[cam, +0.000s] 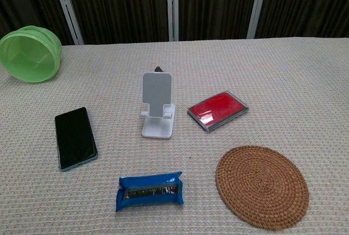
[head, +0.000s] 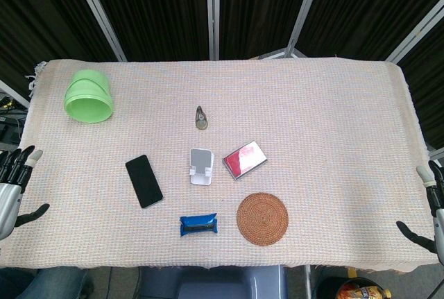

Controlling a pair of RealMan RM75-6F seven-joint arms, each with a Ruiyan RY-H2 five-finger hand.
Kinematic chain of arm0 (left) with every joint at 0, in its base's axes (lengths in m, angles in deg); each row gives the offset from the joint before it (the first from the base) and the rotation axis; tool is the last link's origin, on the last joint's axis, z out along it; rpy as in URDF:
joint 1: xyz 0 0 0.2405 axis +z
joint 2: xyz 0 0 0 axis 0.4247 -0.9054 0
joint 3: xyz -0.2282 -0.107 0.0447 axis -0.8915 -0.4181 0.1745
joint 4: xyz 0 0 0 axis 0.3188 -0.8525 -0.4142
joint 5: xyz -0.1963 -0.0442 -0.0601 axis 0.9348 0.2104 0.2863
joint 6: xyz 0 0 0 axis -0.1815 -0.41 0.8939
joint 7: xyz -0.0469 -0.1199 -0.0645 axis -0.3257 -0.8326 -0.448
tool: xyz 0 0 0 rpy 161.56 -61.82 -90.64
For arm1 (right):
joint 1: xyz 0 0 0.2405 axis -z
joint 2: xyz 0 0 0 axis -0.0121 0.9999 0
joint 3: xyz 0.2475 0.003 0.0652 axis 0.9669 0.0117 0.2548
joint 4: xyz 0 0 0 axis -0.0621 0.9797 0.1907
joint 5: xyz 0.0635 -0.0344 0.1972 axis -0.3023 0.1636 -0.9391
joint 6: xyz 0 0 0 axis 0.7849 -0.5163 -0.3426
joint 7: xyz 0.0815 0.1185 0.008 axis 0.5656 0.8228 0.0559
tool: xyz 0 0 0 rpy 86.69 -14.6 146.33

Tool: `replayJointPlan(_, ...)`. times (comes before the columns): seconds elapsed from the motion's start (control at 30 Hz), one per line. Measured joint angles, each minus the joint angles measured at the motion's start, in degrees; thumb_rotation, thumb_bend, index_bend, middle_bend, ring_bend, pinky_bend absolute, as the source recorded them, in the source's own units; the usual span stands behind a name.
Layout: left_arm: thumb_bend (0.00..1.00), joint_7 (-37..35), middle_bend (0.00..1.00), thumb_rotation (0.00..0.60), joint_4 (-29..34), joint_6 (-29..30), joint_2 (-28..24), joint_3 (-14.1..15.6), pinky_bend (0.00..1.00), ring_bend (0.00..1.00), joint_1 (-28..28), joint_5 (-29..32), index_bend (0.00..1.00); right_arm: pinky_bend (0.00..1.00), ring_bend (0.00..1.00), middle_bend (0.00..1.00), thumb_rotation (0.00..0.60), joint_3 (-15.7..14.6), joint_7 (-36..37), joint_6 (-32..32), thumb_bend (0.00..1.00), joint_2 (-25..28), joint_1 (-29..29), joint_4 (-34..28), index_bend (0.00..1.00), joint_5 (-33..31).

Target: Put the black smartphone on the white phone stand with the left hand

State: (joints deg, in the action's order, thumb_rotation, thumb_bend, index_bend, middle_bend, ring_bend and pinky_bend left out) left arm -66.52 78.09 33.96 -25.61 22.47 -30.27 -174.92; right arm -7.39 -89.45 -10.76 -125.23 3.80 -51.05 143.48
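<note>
Black and flat on the woven cloth, the smartphone [head: 143, 180] is seen lying screen-up just to the left of the white phone stand [head: 200, 166], apart from it and not yet lifted. Its long axis is turned slightly off the table's depth, the far end leaning a little toward the left edge and the near end toward the middle, as is confirmed in the chest view, where the phone [cam: 75, 137] lies beside the upright stand [cam: 157, 112]. The left hand [head: 14, 184] is held at the left edge of the table, near its front corner, empty, with the fingers spread apart and pointing forward and the thumb set out to the side. The phone lies to the right of that hand and at about the same depth, well apart from it, with bare cloth between. The right hand [head: 431, 209] is held at the opposite edge, likewise empty with fingers apart, and is plainly much farther from the phone. The left hand is therefore judged the nearer, as the task requires, and the reach is expected to run sideways across the cloth, with the fingers brought across the phone's narrow width. A thin, flat body on soft cloth is likely to be hard to get under. Neither hand is shown in the chest view.
</note>
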Motion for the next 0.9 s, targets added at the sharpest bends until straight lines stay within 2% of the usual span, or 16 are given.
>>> replayJointPlan(0.3, 0.0, -0.83, 0.0, 0.6, 0.12, -1.8, -0.59, 0.24, 0.0, 0.0, -0.86, -0.02, 0.0, 0.0, 0.0, 0.0, 0.6, -0.05, -0.1, 1.05, 0.0, 0.09, -0.47, -0.3, 0.0, -0.38)
replayJointPlan(0.5, 0.0, -0.68, 0.0, 0.6, -1.76, -7.11, -0.06, -0.4, 0.0, 0.0, -4.48, -0.08, 0.0, 0.0, 0.0, 0.0, 0.6, 0.29, -0.68, 1.92, 0.0, -0.05, -1.02, -0.48, 0.0, -1.17)
replayJointPlan(0.7, 0.0, 0.74, 0.0, 0.6, -8.03, -15.62, 3.59, -1.23, 0.05, 0.0, -11.37, -1.3, 0.0, 0.0, 0.0, 0.0, 0.6, 0.8, -2.2, 3.08, 0.0, -0.45, -1.71, -0.58, 0.0, -2.92)
replayJointPlan(0.9, 0.0, -2.65, 0.04, 0.6, -18.41, -23.08, 9.2, -0.77, 0.15, 0.08, -19.83, -7.49, 0.0, 0.0, 0.0, 0.0, 0.6, 1.4, -5.04, 3.84, 0.0, -1.24, -2.18, -0.79, 0.0, -5.24)
